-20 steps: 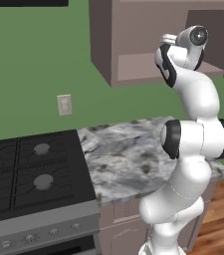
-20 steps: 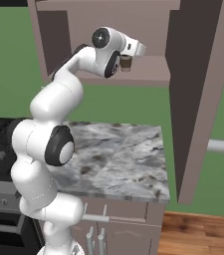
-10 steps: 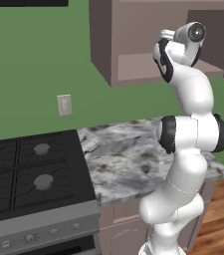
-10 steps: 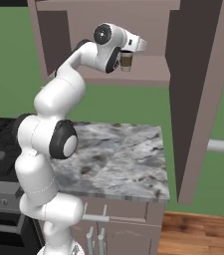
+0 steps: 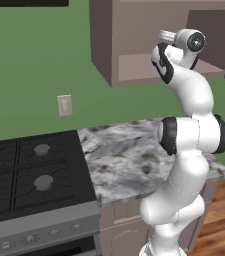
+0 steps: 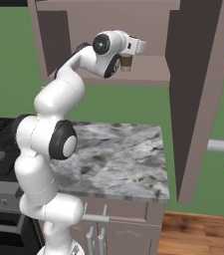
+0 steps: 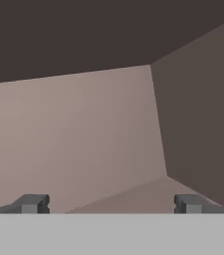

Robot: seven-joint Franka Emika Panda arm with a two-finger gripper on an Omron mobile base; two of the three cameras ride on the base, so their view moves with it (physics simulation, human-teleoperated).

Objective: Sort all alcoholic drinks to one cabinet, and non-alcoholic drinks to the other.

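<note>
1. Right base view: the small tan cup (image 6: 126, 62) stands upright on the inner shelf (image 6: 148, 74) of the open wall cabinet (image 6: 108, 20), just beside the robot's hand and under its white wrist block.
2. The gripper (image 7: 108, 204) looks into the cabinet's back corner in the hand view; its two finger tips (image 7: 31, 203) stand wide apart with nothing between them, so the cup looks set down and released.
3. Whether a finger is touching the cup's side I cannot tell; the hand partly covers it in the right base view.
4. To finish this step well, I would draw the hand straight back out along the shelf, level, jaws kept wide, so neither finger clips the cup and tips it.
5. The open cabinet door (image 6: 195, 94) hangs to the right of the arm; the elbow should stay away from it on the way out.
6. Below lie the marble counter (image 5: 129, 155) and the stove (image 5: 29, 175).
</note>
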